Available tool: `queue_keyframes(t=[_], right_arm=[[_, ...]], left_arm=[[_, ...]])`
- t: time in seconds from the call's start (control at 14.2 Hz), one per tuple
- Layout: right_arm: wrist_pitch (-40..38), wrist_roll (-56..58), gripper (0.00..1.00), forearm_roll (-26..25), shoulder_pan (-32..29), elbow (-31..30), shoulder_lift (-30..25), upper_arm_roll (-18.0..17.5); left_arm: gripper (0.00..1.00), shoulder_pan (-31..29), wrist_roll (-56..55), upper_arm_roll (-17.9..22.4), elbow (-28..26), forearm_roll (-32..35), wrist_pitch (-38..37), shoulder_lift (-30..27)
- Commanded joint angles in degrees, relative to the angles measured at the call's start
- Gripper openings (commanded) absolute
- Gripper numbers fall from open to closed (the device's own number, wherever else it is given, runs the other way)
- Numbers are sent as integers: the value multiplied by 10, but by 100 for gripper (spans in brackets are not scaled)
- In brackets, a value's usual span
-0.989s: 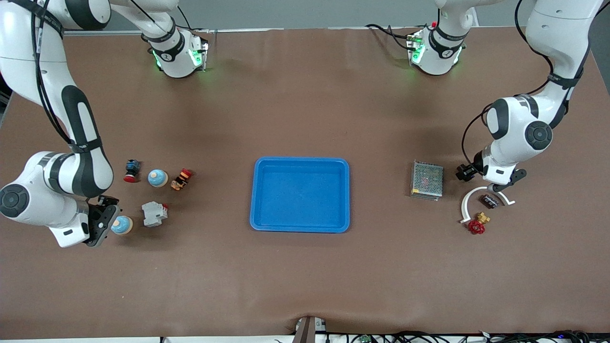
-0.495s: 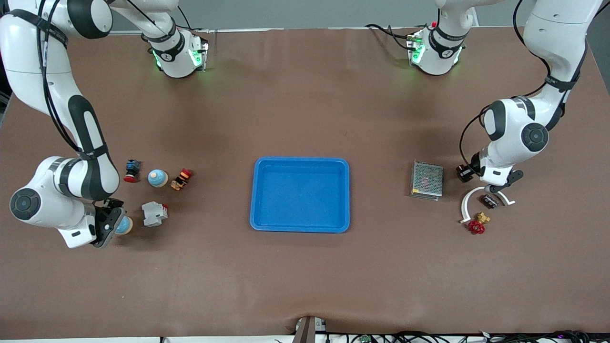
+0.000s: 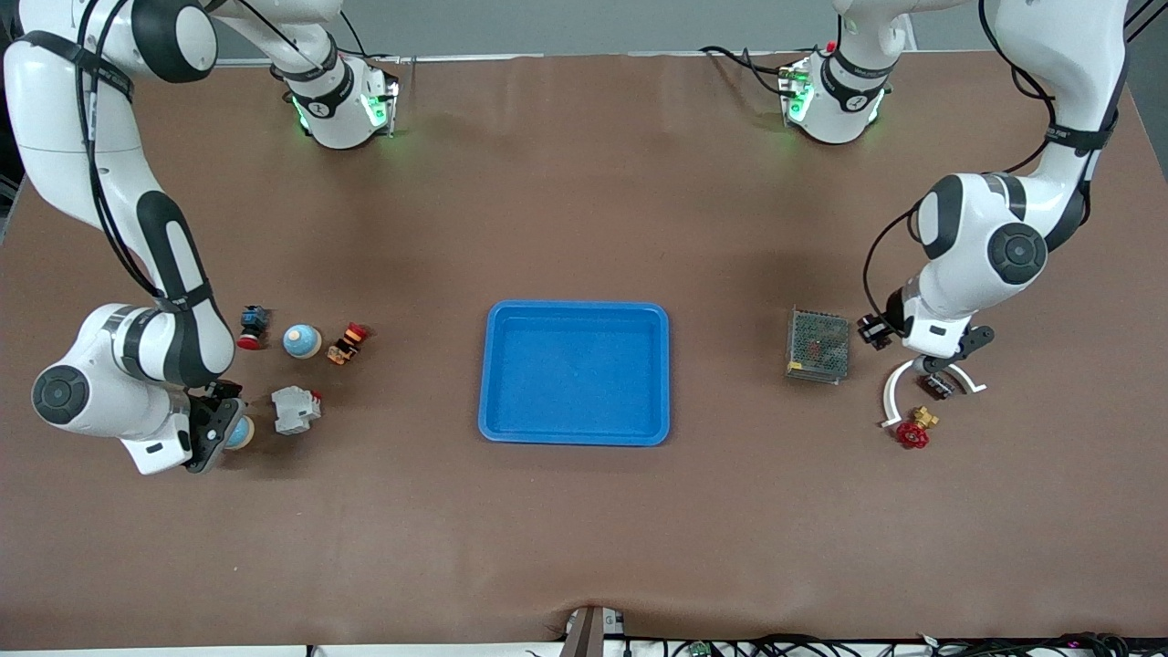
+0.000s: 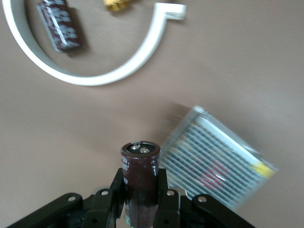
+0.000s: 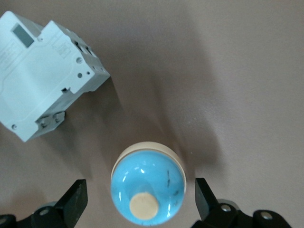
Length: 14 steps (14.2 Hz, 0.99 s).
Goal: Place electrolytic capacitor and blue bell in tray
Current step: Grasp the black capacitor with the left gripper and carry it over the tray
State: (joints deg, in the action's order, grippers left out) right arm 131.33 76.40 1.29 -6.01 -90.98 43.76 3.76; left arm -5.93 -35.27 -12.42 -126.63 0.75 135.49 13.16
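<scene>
The blue tray (image 3: 575,374) lies mid-table. My left gripper (image 3: 933,363) is shut on a dark maroon electrolytic capacitor (image 4: 140,166) and holds it upright above the table between the mesh box and the white ring; the gripper shows in the left wrist view (image 4: 140,184). A second capacitor (image 3: 938,385) lies inside the ring (image 4: 59,23). My right gripper (image 3: 219,429) is open, low around a blue bell (image 3: 240,432), one finger (image 5: 76,199) on each side with gaps. The bell (image 5: 148,187) stands on the table between them.
A grey metal mesh box (image 3: 818,344) and a white ring (image 3: 899,379) with a red-handled brass valve (image 3: 913,431) lie at the left arm's end. At the right arm's end are a second blue bell (image 3: 301,340), a grey breaker (image 3: 296,409), a red pushbutton (image 3: 252,327) and an orange switch (image 3: 348,342).
My right gripper has moved over the blue bell and now straddles it. My left hand has shifted slightly toward the mesh box with the capacitor.
</scene>
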Motion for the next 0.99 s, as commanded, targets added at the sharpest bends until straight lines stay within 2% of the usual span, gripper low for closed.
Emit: queue_keyframes(t=[0.0,0.14,0.42,0.57,0.78,0.92], right_arm=[[2,35,100,32,-15,-2,9,-12],[2,50,100,46,-16,-2,9,-11],[2,51,100,46,-16,0,9,-11],[2,51,74,47,-15,1,9,-11],[2,50,46,48,-15,3,9,-11],[1,48,43,48,-15,5,8,-12]], left_arm=[[0,2,-72,-51,45,-8,-49,1],[0,11,-129,-80,59,-4,-51,12],[0,89,-241,-82,99,-4,-52,39],[0,128,-298,-82,126,-4,-52,60],[0,175,-370,-81,168,-3,-52,95],[0,211,-425,-78,199,-1,-52,123]])
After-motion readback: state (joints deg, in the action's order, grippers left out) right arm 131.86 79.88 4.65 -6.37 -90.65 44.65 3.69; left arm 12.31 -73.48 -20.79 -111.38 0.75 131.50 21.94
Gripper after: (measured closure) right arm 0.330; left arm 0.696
